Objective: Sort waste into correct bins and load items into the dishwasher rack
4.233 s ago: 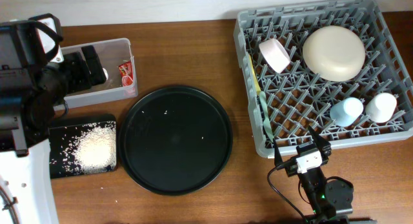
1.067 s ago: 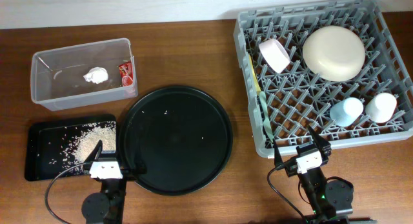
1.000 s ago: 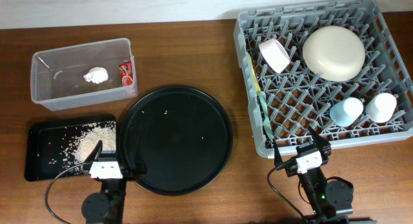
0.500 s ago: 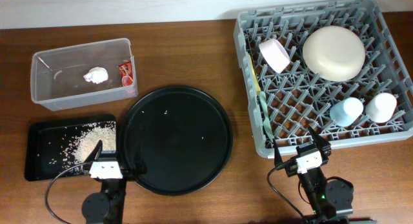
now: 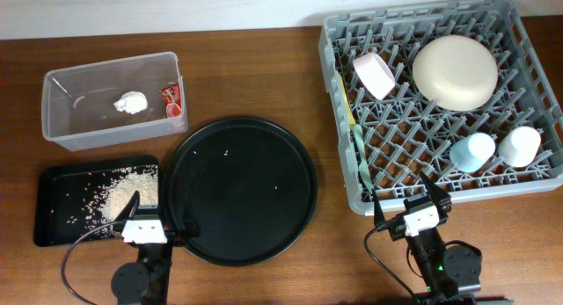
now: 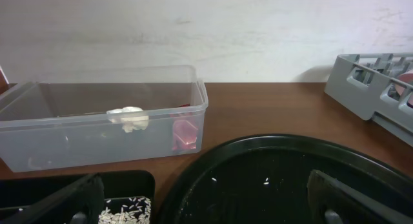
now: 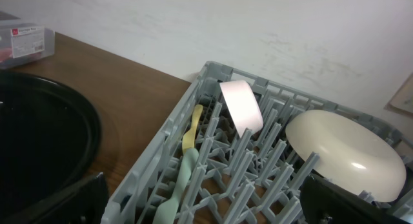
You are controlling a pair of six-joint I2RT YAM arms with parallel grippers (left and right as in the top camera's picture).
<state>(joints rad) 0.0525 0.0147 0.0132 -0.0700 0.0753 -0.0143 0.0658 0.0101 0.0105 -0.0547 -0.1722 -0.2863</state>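
left pincer [image 6: 203, 186] and right pincer [image 7: 203, 185] both spread, empty; risk we log: rice grains [image 6: 266, 181] just ahead of the left one scatter across the round tray [image 6: 290, 161] if nudged.

Low in the overhead frame, the left arm [image 5: 139, 277] and right arm [image 5: 442, 268] are black. Each bears a white camera block [image 5: 145, 228], a thin looping black cable [image 5: 369, 242] and slim dark grey fingers [image 6: 74, 198] — a green dot [image 5: 437, 271] marks the right one.

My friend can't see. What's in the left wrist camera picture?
A clear tub holding a crumpled white tissue and a red wrapper sits on a wooden table. Nearer lie a round black tray and rice on a small black tray.
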